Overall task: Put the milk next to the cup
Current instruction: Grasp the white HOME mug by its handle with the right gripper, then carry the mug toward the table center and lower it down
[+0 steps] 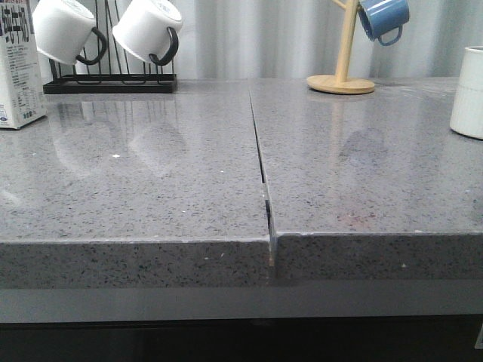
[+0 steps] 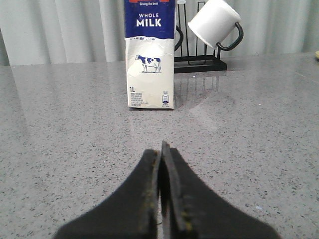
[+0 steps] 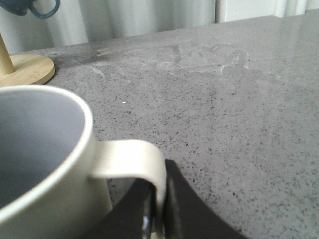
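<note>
Grey speckled stone fills the foreground of the front view: the desk (image 1: 151, 188) runs to a thick front edge, and a narrow seam splits it down the middle into two slabs. Both halves lie open and bare between the front edge and the things at the back.

At the far left edge stands the milk (image 1: 16, 64), upright and cut off by the frame. Just beside it a black wire rack (image 1: 109, 79) carries two white mugs with black handles (image 1: 147, 30). At the far right edge the cup (image 1: 468, 92) stands upright, well apart from the milk. Behind it is a wooden mug tree (image 1: 343, 72) with a blue mug (image 1: 383, 19).

In its wrist view the left tool (image 2: 162, 154) is clenched with nothing between its fingers, the milk (image 2: 149, 55) ahead with clear desk between. The right tool (image 3: 160, 199) is closed on the cup's white handle (image 3: 134, 159), the cup (image 3: 45, 164) sitting close against it.
</note>
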Controlling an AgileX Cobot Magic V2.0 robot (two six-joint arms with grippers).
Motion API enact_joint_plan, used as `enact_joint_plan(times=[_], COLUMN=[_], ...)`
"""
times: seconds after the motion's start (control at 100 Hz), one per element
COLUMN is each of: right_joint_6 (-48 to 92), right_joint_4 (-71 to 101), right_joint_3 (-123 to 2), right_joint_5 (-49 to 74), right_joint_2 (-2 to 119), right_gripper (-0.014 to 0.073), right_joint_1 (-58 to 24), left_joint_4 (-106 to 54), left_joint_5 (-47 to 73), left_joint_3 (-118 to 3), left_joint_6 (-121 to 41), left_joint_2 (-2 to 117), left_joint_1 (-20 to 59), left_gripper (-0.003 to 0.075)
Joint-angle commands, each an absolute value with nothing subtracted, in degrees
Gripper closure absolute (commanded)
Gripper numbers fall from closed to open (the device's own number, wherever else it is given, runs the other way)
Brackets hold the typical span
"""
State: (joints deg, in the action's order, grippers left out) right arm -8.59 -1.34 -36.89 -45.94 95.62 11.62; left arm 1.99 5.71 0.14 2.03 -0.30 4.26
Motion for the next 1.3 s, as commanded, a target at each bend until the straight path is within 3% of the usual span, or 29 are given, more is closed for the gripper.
enact_joint_plan(times=[0.0,0.3,0.54,0.68,1.19,1.29], right_joint_6=[-8.4,-8.4,-8.4,-8.4,-8.0,-8.0], right_joint_4=[-1.9,-1.6,-0.7,1.1,3.7,3.7], right_joint_3=[-38.4,-38.7,-45.1,-48.6,-50.9,-50.9], right_joint_5=[-52.6,-51.3,-39.4,-38.8,-46.6,-46.4], right_joint_2=[93.5,88.5,88.7,90.6,99.7,99.7], right_gripper=[0.0661,0.0661,0.0661,0.0661,0.0655,0.0597], right_joint_1=[11.2,0.2,-12.5,-17.5,-23.3,-23.3], left_joint_4=[1.5,1.5,1.5,1.5,1.5,1.5], left_joint_5=[1.0,1.0,1.0,1.0,1.0,1.0], left_joint_3=[2.5,2.5,2.5,2.5,2.5,2.5], left_joint_6=[2.0,2.0,2.0,2.0,2.0,2.0], left_joint_2=[-2.2,-2.2,-2.2,-2.2,-2.2,-2.2], left_joint_1=[4.0,4.0,4.0,4.0,4.0,4.0], left_gripper=[0.0741,0.0741,0.0741,0.0741,0.0741,0.0741])
